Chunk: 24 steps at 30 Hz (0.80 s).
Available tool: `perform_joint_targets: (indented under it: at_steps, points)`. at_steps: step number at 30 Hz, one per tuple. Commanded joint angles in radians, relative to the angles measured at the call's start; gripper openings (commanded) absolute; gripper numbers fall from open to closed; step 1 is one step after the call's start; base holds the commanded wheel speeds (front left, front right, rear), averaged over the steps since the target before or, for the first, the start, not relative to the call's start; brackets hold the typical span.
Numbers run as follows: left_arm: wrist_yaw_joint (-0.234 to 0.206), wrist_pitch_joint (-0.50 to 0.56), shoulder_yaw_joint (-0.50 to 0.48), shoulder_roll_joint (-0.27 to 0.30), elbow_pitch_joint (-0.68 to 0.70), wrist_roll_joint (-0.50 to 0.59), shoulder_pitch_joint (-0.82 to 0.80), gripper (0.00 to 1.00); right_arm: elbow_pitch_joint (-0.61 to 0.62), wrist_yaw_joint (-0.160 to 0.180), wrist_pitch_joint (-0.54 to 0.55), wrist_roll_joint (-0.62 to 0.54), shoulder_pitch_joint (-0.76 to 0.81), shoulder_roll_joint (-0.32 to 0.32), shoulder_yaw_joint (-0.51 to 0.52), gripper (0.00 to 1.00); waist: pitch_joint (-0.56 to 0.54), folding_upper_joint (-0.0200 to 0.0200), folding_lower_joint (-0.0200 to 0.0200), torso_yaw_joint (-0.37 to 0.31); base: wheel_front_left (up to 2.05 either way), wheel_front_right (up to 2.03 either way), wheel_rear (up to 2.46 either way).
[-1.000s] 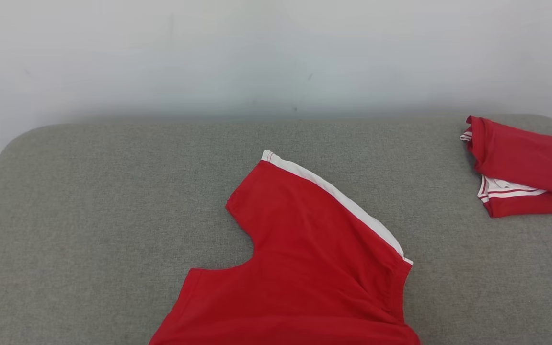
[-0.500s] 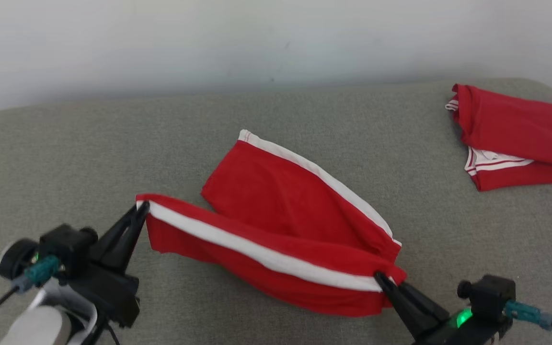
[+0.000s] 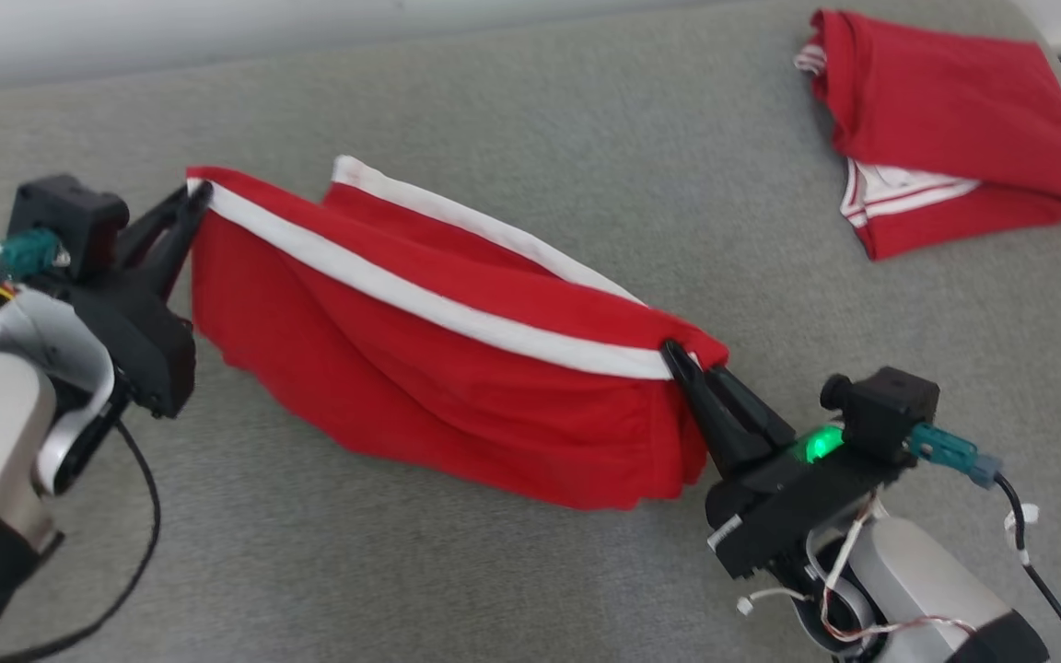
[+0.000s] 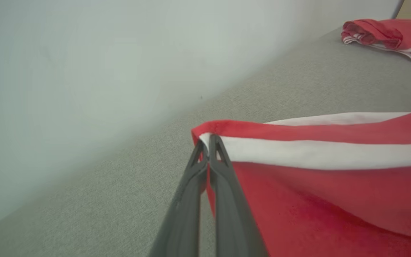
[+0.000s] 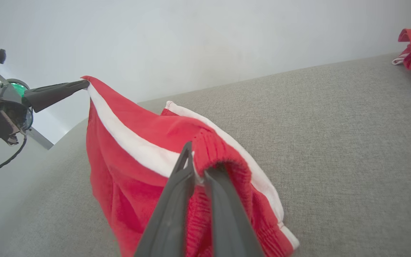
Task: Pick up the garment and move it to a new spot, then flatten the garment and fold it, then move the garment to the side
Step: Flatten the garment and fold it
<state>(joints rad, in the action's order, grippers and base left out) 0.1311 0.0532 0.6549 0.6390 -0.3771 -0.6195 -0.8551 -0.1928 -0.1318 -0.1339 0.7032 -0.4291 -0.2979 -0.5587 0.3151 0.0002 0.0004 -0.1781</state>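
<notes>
Fold step, most likely: left gripper (image 3: 201, 191) pinched shut on hem corner of red garment (image 3: 420, 378), striped edge held taut above grey cushion (image 3: 530, 110); right gripper (image 3: 678, 354) clamped on waistband corner. Next, probably: carry edge across, lay aligned, release both.

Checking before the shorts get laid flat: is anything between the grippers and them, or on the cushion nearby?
Nothing visible stands in the way. The left gripper and right gripper are each shut on the red shorts at the striped edge. The only other thing on the grey cushion, a folded red garment, lies apart at the far right.
</notes>
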Motion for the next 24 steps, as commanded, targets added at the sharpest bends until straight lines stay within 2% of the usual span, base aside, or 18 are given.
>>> perform_joint_targets:
  at_steps: [1, 6, 16, 17, 18, 19, 20, 24]
  points:
    - [-0.001, -0.006, 0.024, 0.005, -0.028, -0.019, -0.04, 0.0, -0.014, 0.002, -0.01, -0.01, -0.023, 0.016, 0.002, 0.0, 0.094, -0.0002, -0.0004, -0.09, 0.0, 0.0, 0.0]
    - [-0.001, -0.021, 0.125, 0.02, -0.134, -0.043, -0.134, 0.0, -0.04, 0.002, -0.025, -0.026, -0.062, 0.063, -0.002, 0.0, 0.125, -0.0002, -0.0004, -0.124, 0.0, 0.0, 0.0]
    - [-0.001, -0.141, 0.249, -0.015, -0.288, -0.103, -0.227, 0.0, -0.059, 0.002, -0.019, -0.09, -0.067, 0.107, 0.024, 0.0, 0.128, -0.0002, -0.0004, -0.135, 0.0, 0.0, 0.0]
    - [-0.001, -0.152, 0.264, -0.019, -0.303, -0.106, -0.229, 0.1, -0.062, 0.002, -0.019, -0.094, -0.067, 0.111, 0.026, 0.28, 0.126, -0.0002, -0.0004, -0.134, 0.0, 0.0, 0.0]
    - [-0.001, -0.152, 0.264, -0.019, -0.303, -0.106, -0.229, 0.1, -0.062, 0.002, -0.019, -0.094, -0.067, 0.111, 0.026, 0.28, 0.126, -0.0002, -0.0004, -0.134, 0.0, 0.0, 0.0]
    - [-0.001, -0.166, 0.277, -0.024, -0.315, -0.109, -0.23, 0.48, -0.065, 0.002, -0.019, -0.099, -0.066, 0.116, 0.029, 0.65, 0.122, -0.0002, -0.0004, -0.131, 0.0, 0.0, 0.0]
    - [-0.001, -0.184, 0.285, -0.029, -0.328, -0.115, -0.23, 1.0, -0.068, 0.002, -0.02, -0.104, -0.064, 0.121, 0.03, 1.0, 0.117, -0.0002, -0.0004, -0.128, 0.0, 0.0, 0.0]
    - [-0.001, -0.244, 0.313, -0.055, -0.362, -0.148, -0.221, 1.0, -0.076, 0.002, -0.024, -0.12, -0.037, 0.114, 0.044, 1.0, 0.079, -0.0002, -0.0004, -0.109, 0.0, 0.0, 0.0]
